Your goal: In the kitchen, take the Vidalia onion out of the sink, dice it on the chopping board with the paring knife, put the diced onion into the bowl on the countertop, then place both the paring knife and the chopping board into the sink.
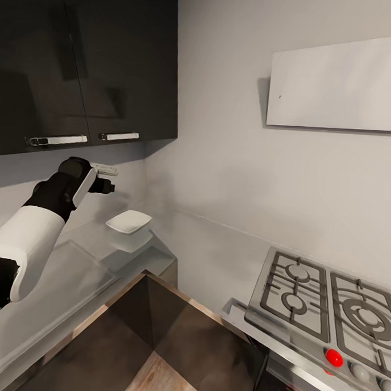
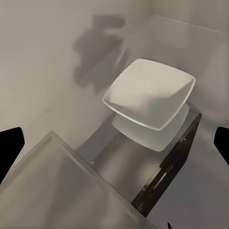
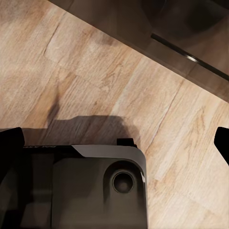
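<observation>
Bowl [image 1: 129, 221] empty on countertop [image 1: 73, 270]; left end effector [image 1: 107, 177] spread above it, holding nothing; right end effector spread.

Bowl [image 1: 129, 221] [image 2: 149, 93]: shallow, white, squarish, rounded corners; upright, empty; sits on glossy grey bench [image 1: 73, 270] near corner where two walls meet, at about 9 o'clock in head view; pale reflection directly beneath it on mirror-like surface. Kitchen: glossy black upper cabinets [image 1: 87, 60] with chrome bar handles at 11 o'clock above bowl; pale grey wall; wood-plank floor [image 3: 143, 100].
</observation>
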You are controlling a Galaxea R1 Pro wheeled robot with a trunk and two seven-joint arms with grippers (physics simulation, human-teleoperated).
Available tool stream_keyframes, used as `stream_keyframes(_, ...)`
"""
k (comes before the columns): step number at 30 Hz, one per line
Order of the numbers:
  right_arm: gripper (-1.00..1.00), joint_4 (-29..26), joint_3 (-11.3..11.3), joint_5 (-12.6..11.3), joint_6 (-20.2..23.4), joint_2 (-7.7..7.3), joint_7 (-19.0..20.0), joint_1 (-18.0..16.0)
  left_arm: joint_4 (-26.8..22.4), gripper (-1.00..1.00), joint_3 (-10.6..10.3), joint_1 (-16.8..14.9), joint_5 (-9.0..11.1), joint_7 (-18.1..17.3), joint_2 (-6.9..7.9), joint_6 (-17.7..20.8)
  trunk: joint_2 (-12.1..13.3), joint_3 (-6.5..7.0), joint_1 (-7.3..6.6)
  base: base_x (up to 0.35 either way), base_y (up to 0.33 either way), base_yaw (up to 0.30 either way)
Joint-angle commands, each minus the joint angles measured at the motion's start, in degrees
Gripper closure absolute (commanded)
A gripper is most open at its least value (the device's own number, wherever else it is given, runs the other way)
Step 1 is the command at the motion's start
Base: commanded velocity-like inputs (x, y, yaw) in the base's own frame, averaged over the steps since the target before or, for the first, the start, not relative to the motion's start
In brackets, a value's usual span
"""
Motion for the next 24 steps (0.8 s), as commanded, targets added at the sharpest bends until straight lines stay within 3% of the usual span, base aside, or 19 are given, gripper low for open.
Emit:
stream_keyframes(1,-1.00,0.1,0.5,-0.6,-0.2,0.02,-0.1,0.0,-0.1,-1.00,-0.3,0.0,0.6,0.5,0.09,0.2,-0.1,-0.07,0.03,0.000,0.000,0.000)
stream_keyframes(13,-1.00,0.1,0.5,-0.6,-0.2,0.19,0.0,0.0,-0.7,-1.00,-0.2,0.0,0.5,0.5,0.85,0.4,-0.1,-0.07,0.03,0.001,0.000,0.000)
stream_keyframes(24,-1.00,0.1,0.5,-0.6,0.6,0.22,-0.2,0.0,-1.1,-1.00,-0.2,0.0,0.5,0.5,1.37,0.5,-0.1,-0.07,0.03,0.222,0.148,0.000)
